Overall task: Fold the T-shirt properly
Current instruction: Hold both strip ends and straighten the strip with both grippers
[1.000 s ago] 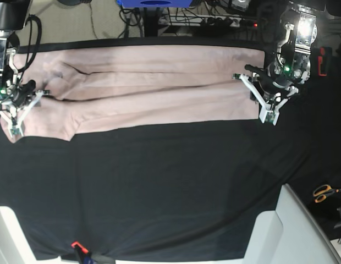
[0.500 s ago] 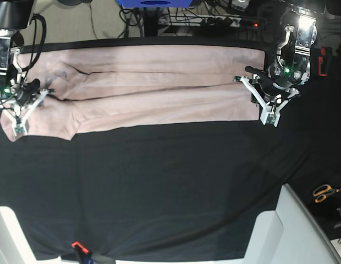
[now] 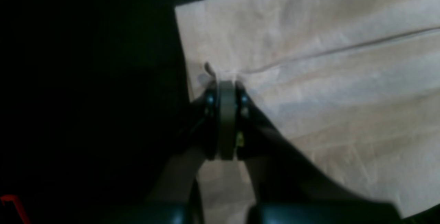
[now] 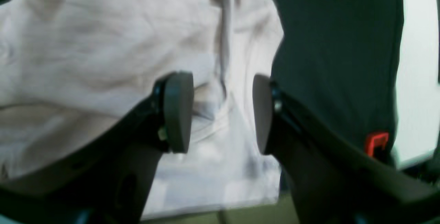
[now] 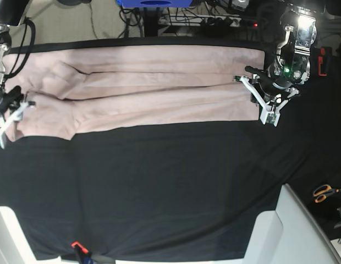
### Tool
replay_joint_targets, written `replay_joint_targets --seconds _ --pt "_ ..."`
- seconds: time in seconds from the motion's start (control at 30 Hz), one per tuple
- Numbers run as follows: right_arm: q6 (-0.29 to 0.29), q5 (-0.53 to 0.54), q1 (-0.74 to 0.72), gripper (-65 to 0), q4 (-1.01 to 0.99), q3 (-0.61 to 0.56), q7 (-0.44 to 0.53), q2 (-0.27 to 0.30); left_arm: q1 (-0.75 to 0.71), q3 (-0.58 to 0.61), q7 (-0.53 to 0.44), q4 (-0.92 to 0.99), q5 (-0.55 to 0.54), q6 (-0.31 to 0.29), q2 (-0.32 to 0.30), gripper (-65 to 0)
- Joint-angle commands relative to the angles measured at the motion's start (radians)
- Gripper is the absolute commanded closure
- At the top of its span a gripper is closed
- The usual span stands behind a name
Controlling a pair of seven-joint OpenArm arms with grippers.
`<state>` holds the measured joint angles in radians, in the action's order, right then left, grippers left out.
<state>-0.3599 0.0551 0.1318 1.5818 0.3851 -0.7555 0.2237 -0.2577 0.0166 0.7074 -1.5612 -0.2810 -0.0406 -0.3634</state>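
Inspection runs across the base view from 9 o'clock to 3 o'clock. At 9 o'clock the right gripper (image 5: 6, 118) stands over the sleeve end of the T-shirt (image 5: 154, 88); its wrist view shows the pads (image 4: 177, 112) apart with pink cloth lying slack between them, nothing gripped.

The T-shirt lies as a long band across the 12 o'clock half of the black cloth (image 5: 159, 192), a lengthwise crease running along its middle.

At 3 o'clock the left gripper (image 3: 225, 79) has its jaws pressed together on a small pinch of the hem edge, just beside the crease.

Judgement: the fabric is light, limp and wrinkle-prone and will sag between holds. It is best taken at hem and shoulder edges, both ends at once, through all layers.
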Motion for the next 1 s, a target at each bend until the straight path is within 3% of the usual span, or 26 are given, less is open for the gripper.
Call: replay_joint_targets --seconds 0.0,0.1,0.13,0.2,0.27,0.5,0.67,0.97 --pt "-0.029 0.007 -0.041 -21.5 0.006 -0.008 0.054 0.015 0.005 -0.007 -0.015 -0.014 0.007 0.006 -0.01 0.0" --pt "-0.095 0.004 -0.126 -2.0 -0.125 -0.036 0.087 0.021 0.005 -0.007 -0.015 -0.014 0.007 0.008 -0.009 0.0" --pt "-0.107 0.004 -0.162 0.0 -0.179 -0.038 0.087 0.023 0.005 -0.007 -0.015 -0.014 0.007 0.008 -0.009 0.0" --pt "-0.14 0.004 -0.222 -2.1 -0.295 -0.034 0.093 0.023 0.005 -0.008 -0.015 -0.014 0.007 0.008 -0.009 0.0" --pt "-0.166 0.004 -0.272 -0.3 -0.407 -0.034 0.115 0.038 0.005 -0.013 -0.015 -0.014 0.007 0.008 -0.009 0.0" --pt "-0.167 0.002 -0.373 0.0 -0.722 -0.033 0.271 0.089 0.004 -0.016 -0.015 -0.014 0.007 0.008 -0.012 0.0" --pt "-0.086 0.002 -0.383 0.0 -0.808 -0.033 0.377 0.13 0.002 -0.017 -0.015 -0.009 0.007 0.008 -0.012 0.0" --pt "-0.081 0.004 -0.384 0.0 -0.826 -0.033 0.414 0.205 0.002 -0.017 -0.045 0.031 0.006 0.009 -0.009 0.0"
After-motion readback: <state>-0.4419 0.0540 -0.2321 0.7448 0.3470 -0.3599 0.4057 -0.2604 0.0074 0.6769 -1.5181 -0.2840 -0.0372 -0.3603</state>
